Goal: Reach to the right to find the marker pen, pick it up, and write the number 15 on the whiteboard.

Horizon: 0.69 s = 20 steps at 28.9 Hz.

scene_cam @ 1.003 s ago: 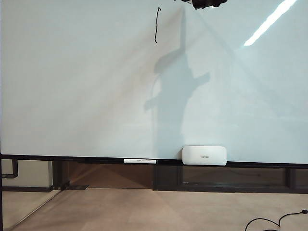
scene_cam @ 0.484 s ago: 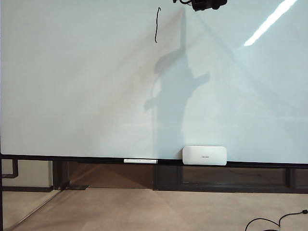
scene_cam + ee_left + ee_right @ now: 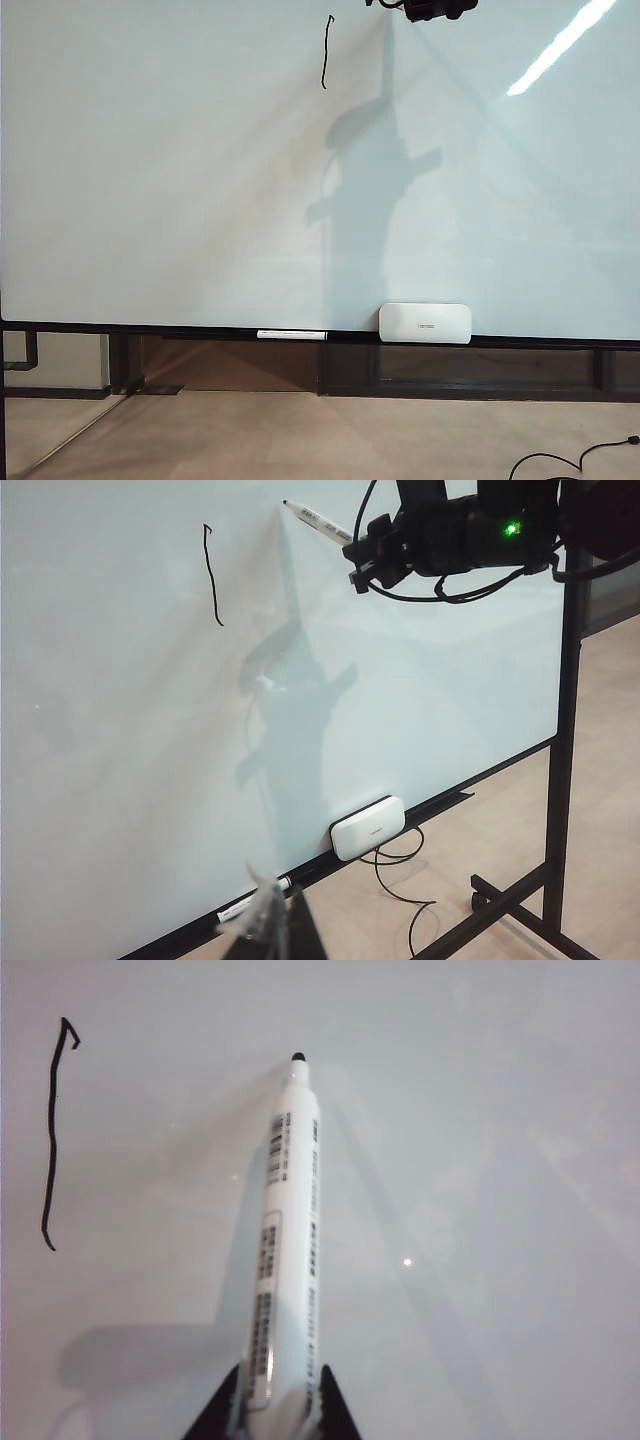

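right hand (image 3: 272,1412) clamped on the marker pen (image 3: 284,1240), tip at the whiteboard (image 3: 480,1160) beside a drawn 1 (image 3: 52,1140); left hand closed and empty

My right gripper (image 3: 270,1415) is clamped on the marker pen (image 3: 283,1240), black fingers pinching the barrel's rear end, tip pointing away from the wrist. From my left wrist camera the right arm (image 3: 470,530) sits high up, reaching in level, cables looped under it. In the exterior view only its dark underside (image 3: 432,9) pokes in at the top edge. Left gripper (image 3: 270,930): dark finger tips barely in view, closed and empty.
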Tool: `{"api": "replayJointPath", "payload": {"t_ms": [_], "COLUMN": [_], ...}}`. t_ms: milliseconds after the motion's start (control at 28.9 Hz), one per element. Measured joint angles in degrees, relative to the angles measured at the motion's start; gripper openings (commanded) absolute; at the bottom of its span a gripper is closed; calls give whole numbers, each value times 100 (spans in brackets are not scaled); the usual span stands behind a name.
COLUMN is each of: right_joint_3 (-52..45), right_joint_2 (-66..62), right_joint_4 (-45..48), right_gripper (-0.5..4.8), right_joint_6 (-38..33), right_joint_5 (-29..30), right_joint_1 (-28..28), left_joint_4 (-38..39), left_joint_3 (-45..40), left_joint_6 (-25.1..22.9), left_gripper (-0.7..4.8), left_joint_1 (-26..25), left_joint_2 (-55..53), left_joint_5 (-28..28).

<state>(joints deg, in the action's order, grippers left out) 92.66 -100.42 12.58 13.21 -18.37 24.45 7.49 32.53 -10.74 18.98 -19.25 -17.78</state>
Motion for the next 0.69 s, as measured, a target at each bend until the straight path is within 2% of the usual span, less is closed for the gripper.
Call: {"api": "replayJointPath", "payload": {"t_ms": [692], "right_joint_3": [0], "right_joint_2": [-179], "right_joint_4": [160], "right_gripper": [-2], "right_joint_6": [0], "right_joint_5": [87], "right_joint_1": [-63], "left_joint_4": [-144], "left_joint_3": [0], "left_joint_6": [-125], "left_gripper": [-5], "left_joint_1": [0], "left_joint_2": [0], "left_joint_5": [4]}}
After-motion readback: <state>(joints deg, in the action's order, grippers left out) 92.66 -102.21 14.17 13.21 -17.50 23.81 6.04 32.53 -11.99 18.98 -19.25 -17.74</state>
